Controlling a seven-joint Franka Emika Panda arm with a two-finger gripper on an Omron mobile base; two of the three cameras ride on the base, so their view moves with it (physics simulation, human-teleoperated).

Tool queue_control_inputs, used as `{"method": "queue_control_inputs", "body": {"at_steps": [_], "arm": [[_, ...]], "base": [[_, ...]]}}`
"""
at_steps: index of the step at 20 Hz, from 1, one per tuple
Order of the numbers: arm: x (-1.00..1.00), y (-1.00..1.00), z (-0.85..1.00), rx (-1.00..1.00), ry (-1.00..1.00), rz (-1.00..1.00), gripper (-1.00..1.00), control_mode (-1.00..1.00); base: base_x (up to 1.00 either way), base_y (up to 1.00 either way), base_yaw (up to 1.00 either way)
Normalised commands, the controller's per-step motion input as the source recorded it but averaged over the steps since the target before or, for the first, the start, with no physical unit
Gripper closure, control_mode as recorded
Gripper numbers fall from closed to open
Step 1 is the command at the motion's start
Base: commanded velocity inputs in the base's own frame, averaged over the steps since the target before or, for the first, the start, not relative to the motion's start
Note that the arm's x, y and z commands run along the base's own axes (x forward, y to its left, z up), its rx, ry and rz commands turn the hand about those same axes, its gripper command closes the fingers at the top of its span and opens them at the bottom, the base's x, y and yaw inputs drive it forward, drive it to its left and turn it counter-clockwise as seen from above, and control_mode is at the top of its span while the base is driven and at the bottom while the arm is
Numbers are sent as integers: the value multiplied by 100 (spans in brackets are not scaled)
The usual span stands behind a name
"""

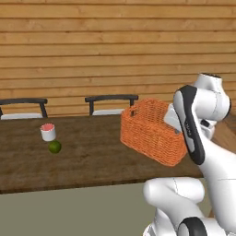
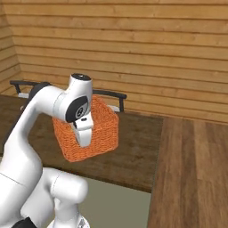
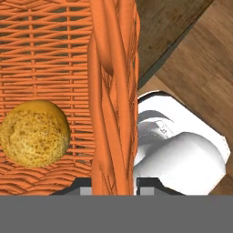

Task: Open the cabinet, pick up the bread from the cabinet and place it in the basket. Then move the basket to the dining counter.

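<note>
My gripper [image 3: 113, 191] is shut on the thick braided rim [image 3: 113, 91] of the orange wicker basket [image 1: 147, 133], one finger inside the wall and one outside. The basket [image 2: 104, 129] hangs tilted from my hand [image 2: 83, 131] over the right end of the dark wood dining counter [image 1: 92, 156]. The bread [image 3: 35, 133], a round golden-brown lump, lies on the woven floor inside the basket. In the left base view my own forearm hides the fingers. The cabinet is out of view.
A small white cup [image 1: 48, 132] and a green round fruit [image 1: 55, 146] sit on the counter's left part. Two dark chairs [image 1: 111, 102] stand behind it against the plank wall. Another wooden counter [image 2: 191, 169] lies to the counter's right.
</note>
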Motion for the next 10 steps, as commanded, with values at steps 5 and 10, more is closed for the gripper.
{"method": "queue_control_inputs", "body": {"at_steps": [5,10], "arm": [[100,1,-5,-2,0,-1,100,-100],[100,0,-30,-9,0,-5,100,-100]], "base": [[0,0,0],[0,0,0]]}}
